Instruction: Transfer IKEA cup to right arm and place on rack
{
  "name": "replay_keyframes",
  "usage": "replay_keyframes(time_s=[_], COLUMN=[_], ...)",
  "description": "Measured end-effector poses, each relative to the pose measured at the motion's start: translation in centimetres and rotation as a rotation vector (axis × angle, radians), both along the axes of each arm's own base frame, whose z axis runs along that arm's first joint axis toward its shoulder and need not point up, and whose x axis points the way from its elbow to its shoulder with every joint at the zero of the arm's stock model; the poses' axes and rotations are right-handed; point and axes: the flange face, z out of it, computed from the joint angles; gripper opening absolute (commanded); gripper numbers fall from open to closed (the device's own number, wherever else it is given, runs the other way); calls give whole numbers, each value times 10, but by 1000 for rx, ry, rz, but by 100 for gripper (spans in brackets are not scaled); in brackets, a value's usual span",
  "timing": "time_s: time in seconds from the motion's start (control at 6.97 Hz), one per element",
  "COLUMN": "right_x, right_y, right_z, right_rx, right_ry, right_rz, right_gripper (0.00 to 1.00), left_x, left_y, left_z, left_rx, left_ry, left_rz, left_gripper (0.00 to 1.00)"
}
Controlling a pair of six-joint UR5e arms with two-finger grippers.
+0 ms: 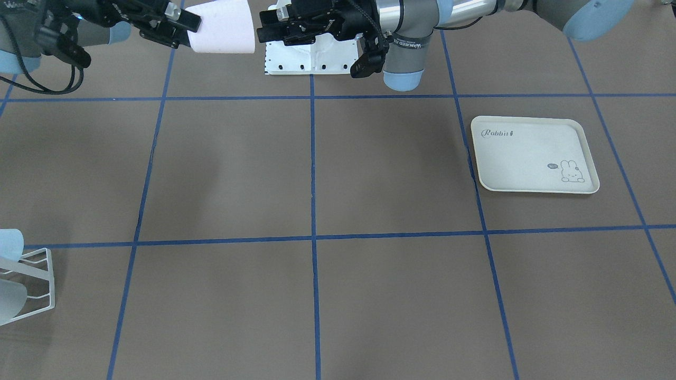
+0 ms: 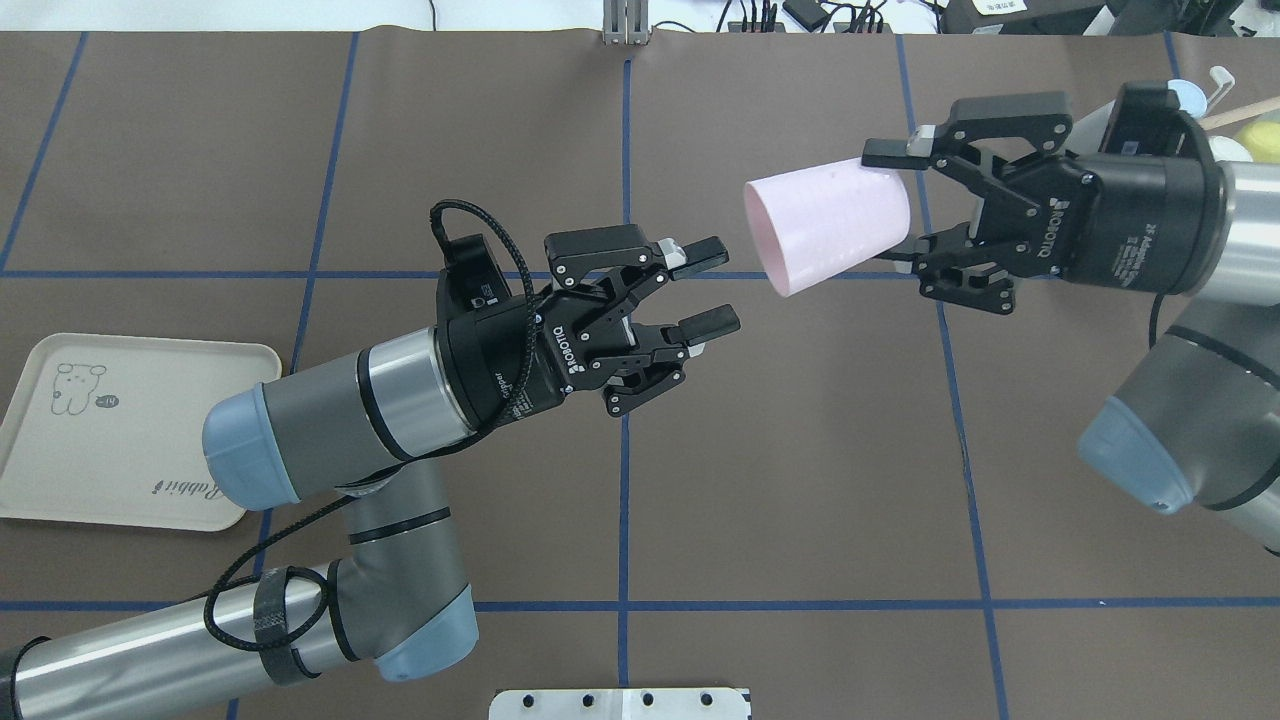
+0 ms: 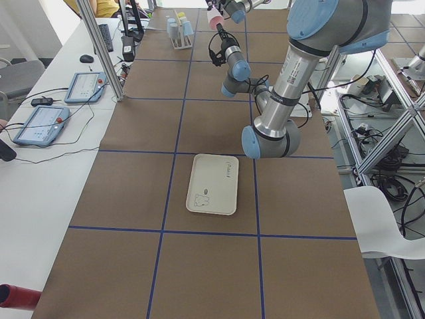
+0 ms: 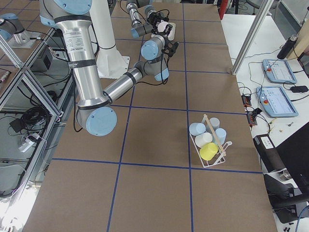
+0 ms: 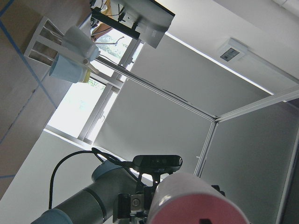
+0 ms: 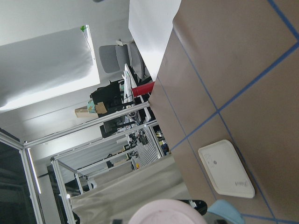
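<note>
Now the cup [image 2: 825,225] hangs in your right gripper [image 2: 892,209], aloft over the table [image 2: 800,450].
Clamped at its base, its mouth looks free for a peg on the rack [image 4: 208,142]; the left gripper [image 2: 715,287] gapes apart, clear of it.

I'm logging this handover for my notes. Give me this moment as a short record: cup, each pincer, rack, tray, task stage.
Cup: pale pink plastic cup, on its side in the air, open mouth toward the left arm
Right pincer: shut on the cup's base end
Left pincer: open, holding nothing, apart from the cup's mouth
Rack: white wire rack, far on the robot's right, holding several cups
Tray: cream rabbit-print tray, nothing on it, on the robot's left
Stage: cup is with the right arm, not yet on the rack
</note>
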Motion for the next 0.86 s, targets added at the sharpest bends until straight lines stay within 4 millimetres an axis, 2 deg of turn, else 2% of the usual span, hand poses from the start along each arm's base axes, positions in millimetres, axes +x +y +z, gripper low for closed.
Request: replay_keyframes(time_s=[0.14, 0.43, 0.72, 0.86], right_x=[20, 52, 81, 98], right_y=[-24, -74, -111, -127], right_z=[21, 55, 78, 90], right_rx=[11, 85, 181, 238], right_ry=[70, 317, 608, 761], right_rz=[87, 240, 328, 352], right_gripper=[0, 0, 0, 0], left_x=[-1, -9, -18, -34], left_y=[-2, -15, -34, -47], left_z=[4, 25, 64, 88], left_rx=[-2, 12, 110, 163], left_ry=[-8, -64, -285, -442], left_rz=[-5, -63, -229, -321], left_gripper=[62, 66, 66, 66])
